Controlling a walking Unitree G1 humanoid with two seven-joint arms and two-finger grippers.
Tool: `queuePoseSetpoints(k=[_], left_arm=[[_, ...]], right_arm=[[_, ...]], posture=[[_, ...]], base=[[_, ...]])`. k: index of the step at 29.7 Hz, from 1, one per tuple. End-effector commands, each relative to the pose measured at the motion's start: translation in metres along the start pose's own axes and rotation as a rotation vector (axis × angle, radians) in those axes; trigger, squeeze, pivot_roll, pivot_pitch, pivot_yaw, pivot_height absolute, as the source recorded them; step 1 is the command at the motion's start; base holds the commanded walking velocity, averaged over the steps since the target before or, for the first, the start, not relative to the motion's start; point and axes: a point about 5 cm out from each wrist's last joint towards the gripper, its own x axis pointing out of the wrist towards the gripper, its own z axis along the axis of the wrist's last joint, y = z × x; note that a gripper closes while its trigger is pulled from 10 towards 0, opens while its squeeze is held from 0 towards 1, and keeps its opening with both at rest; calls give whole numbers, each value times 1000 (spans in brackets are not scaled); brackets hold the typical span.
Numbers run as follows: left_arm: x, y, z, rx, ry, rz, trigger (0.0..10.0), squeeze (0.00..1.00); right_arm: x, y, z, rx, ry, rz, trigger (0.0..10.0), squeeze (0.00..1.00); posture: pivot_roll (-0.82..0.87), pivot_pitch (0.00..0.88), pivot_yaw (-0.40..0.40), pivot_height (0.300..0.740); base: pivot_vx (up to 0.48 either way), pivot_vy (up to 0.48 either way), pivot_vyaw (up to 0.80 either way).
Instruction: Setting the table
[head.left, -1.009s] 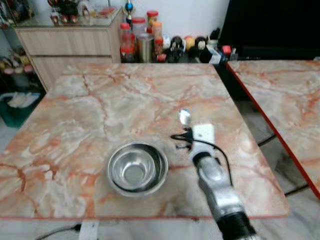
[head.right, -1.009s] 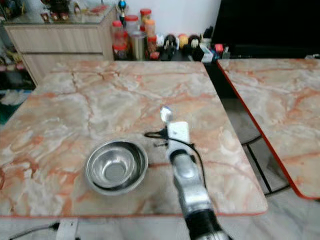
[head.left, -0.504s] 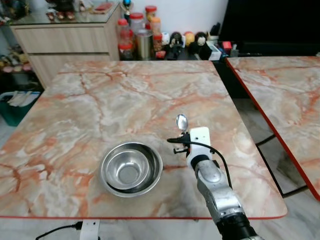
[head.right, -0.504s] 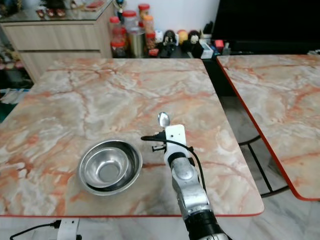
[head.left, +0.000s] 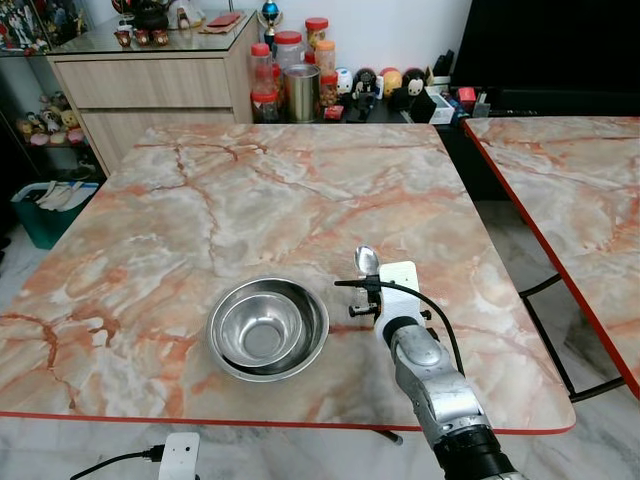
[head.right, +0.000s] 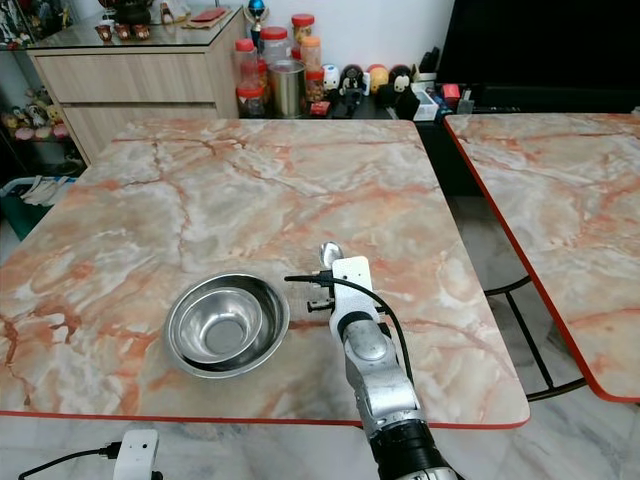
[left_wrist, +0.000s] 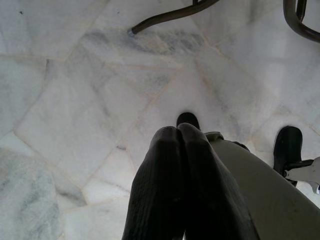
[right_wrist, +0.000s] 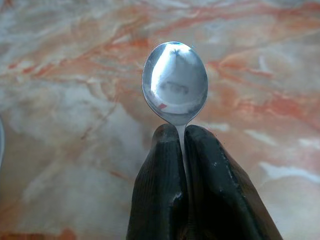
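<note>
A steel bowl (head.left: 267, 329) is already sitting on the marble worktop (head.left: 200, 210), near its front edge, so that part of the setting is judged to be done. A spoon (head.left: 367, 262) is being held just to the right of the bowl, above the worktop, and is not yet being laid down; placing it beside the bowl is judged to be what is left. No other tableware is being seen around the bowl.

The spoon's handle is being pinched between the pressed-together fingers of the right gripper (right_wrist: 184, 150). The spoon's long axis is being kept in line with the gripper, running from the front edge toward the far side, past the bowl's right rim. Its oval end (right_wrist: 174, 82) is pointing away from the robot.

The left gripper (left_wrist: 177, 165) is hanging idle over the floor, its fingers being pressed together on nothing.
</note>
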Motion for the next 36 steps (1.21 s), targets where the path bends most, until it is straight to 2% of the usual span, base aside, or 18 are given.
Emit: queuePoseSetpoints(k=[1,17,28,34,35,36], left_arm=[[-1,2,-4,4,22,1,10000,0],[-1,2,-6,13,27,-7,10000,0],[-1,0,-7,9,28,-8,10000,0],[-1,1,-8,5,32,-4,10000,0],[-1,1,-8,5,33,-3,10000,0],[-1,1,-9,4,33,-3,10000,0]], right_arm=[[-3,2,0,-3,16,18,10000,0],[-18,7,-18,-26,154,40,10000,0],[-21,0,-19,-22,176,-4,10000,0],[-21,2,-19,-18,182,1,10000,0],[-21,2,-19,-17,182,2,10000,63],[-21,3,-19,-15,182,3,10000,502]], posture=[[-78,27,-2,740],[-81,25,-10,740],[-81,47,-12,740],[-79,52,-12,740],[-76,54,-12,740],[-77,55,-11,740]], base=[[0,0,0],[0,0,0],[0,0,0],[0,0,0],[0,0,0],[0,0,0]])
